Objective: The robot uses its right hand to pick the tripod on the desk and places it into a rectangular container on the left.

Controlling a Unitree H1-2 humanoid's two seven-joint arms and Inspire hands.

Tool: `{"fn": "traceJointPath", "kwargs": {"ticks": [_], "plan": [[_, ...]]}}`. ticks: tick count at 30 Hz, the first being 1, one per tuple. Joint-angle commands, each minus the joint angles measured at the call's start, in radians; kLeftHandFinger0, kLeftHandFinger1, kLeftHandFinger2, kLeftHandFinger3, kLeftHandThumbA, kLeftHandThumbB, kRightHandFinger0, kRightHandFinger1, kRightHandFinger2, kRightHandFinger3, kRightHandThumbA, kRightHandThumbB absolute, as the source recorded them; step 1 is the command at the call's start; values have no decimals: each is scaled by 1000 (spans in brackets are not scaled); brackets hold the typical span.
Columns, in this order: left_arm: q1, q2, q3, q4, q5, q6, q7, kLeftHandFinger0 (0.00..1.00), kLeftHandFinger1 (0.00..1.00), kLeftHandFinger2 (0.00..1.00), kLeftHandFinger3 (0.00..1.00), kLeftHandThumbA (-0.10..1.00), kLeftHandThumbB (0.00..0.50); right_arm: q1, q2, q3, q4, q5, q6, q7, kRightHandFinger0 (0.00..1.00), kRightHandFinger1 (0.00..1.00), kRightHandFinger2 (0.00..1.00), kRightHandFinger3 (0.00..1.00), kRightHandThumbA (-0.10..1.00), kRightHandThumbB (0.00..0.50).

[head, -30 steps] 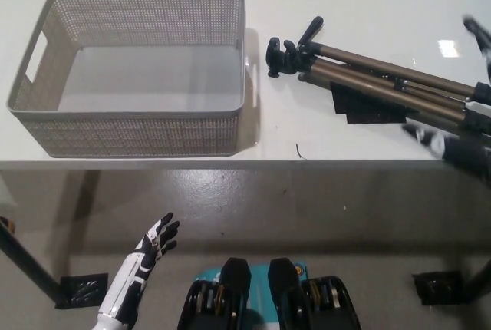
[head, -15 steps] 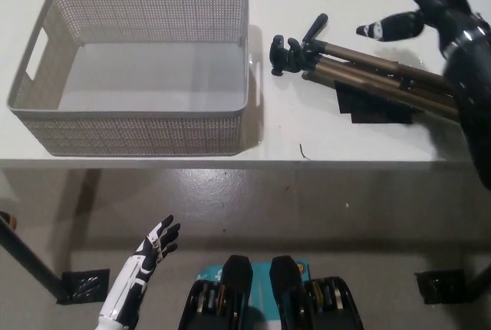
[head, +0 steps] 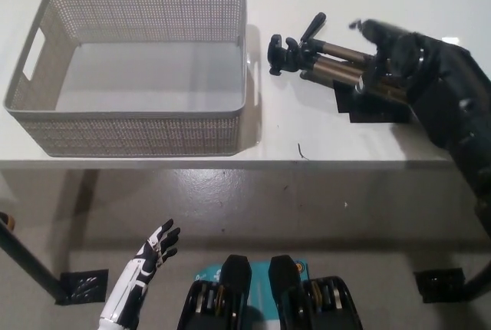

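Nearest you, below the bench edge and well short of the container, your left hand [head: 152,249] rests over the floor, fingers apart, holding nothing.

On the bench [head: 307,134], the container [head: 130,124], a pale mesh rectangular basket with cut-out handles, sits with its near wall close to the front edge. Its inside shows only bare floor.

Right of the container, apart from its right wall, the tripod [head: 322,60] lies flat on the bench. Its black head points toward the container and its bronze legs, folded together, run away to the right. A flat black patch [head: 376,109] lies on the bench under the legs, on the side away from the container.

Your right hand [head: 395,57] is over the tripod's legs, further from the container than the head. Fingers [head: 367,28] are open over the legs, not clamped; you cannot tell from this view whether they are touching them. The tripod is on the bench, not in the container.
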Motion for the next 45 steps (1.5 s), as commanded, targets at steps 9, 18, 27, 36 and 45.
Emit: {"fn": "traceJointPath", "kwargs": {"ticks": [9,18,27,36,45], "plan": [[-1,8,5,-27,-22,-35,-26,1000,1000,1000,1000,1000,304,-248,39,143,223,-42,76,181,1000,1000,1000,1000,1000,499],[3,17,6,-31,-10,-42,-31,1000,1000,1000,1000,1000,280,-107,48,321,246,-128,72,148,1000,1000,1000,1000,1000,417],[6,18,-6,-25,13,-60,-38,1000,1000,1000,1000,1000,276,80,22,278,242,-69,32,13,1000,1000,1000,1000,1000,474],[4,25,1,-36,-1,-32,-50,1000,1000,1000,1000,1000,272,191,8,150,216,-7,-73,-527,521,574,654,747,-8,215],[43,19,-4,-39,40,-48,-31,1000,1000,1000,1000,1000,313,206,-28,-8,200,93,-217,-570,593,636,707,605,-100,277]]}}
